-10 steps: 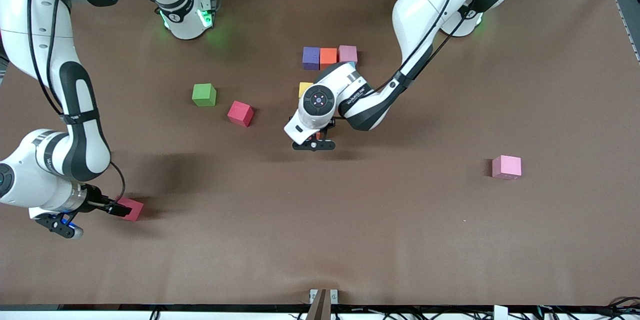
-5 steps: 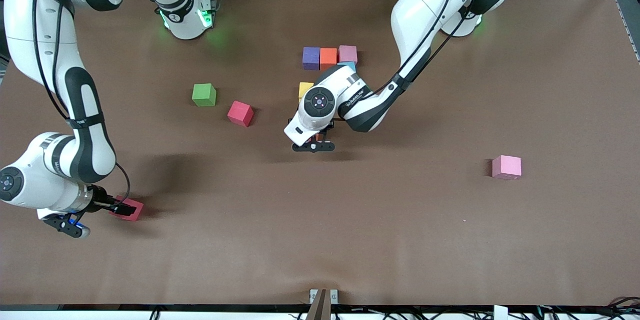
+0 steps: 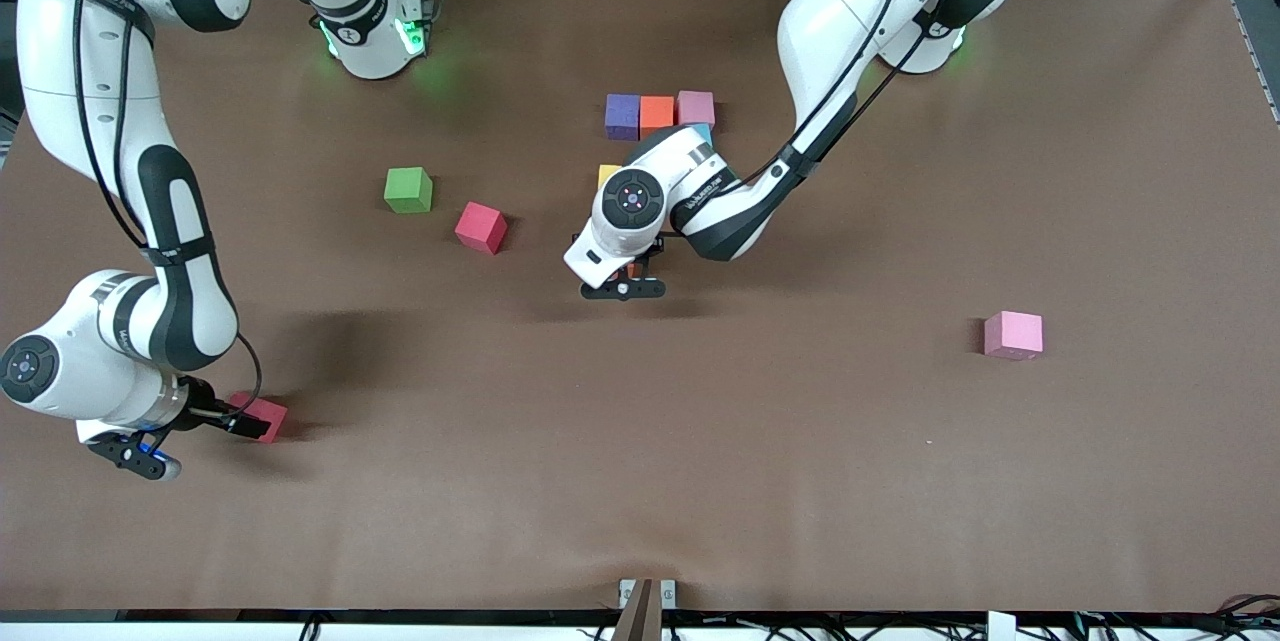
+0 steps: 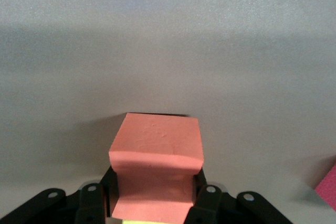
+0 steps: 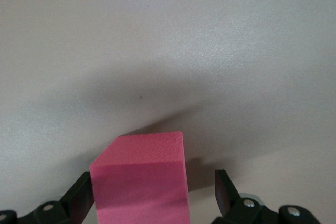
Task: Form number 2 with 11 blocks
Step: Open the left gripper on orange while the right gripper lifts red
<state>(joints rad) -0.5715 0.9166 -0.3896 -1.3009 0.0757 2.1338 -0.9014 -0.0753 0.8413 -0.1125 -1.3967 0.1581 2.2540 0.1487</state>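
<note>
The brown counter (image 3: 800, 481) is the largest thing, with both arms reaching over it. I take the green cube (image 3: 408, 189) as my landmark.

The left arm comes from its base and bends down to the middle of the counter, toward the left arm's end from the green cube. Its left pincer (image 4: 152, 203) is closed narrow on an orange block (image 4: 156, 163), and the wrist view shows the block squeezed between the two black fingers (image 4: 206, 200). In the front view the wrist hides this block almost fully.

The right arm reaches down near the counter's edge at its own end, much nearer to the front camera than the green cube. The right pincer (image 5: 152, 195) stands wide, one finger on each side of a pink block (image 5: 140, 179); in the front view this block (image 3: 262, 416) lies on the counter.

The started number 2 is farther from the front camera than the green cube and toward the left arm's end: a purple block (image 3: 622, 115), an orange-red block (image 3: 656, 112) and a pink block (image 3: 695, 107) touch in one row. Just under them a light blue block (image 3: 701, 130) and a yellow block (image 3: 607, 172) peek out beside the left arm.

A red block (image 3: 481, 226) lies just beside the green cube, slightly nearer to the camera. One more pink block (image 3: 1013, 334) lies alone, well apart, toward the left arm's end.
</note>
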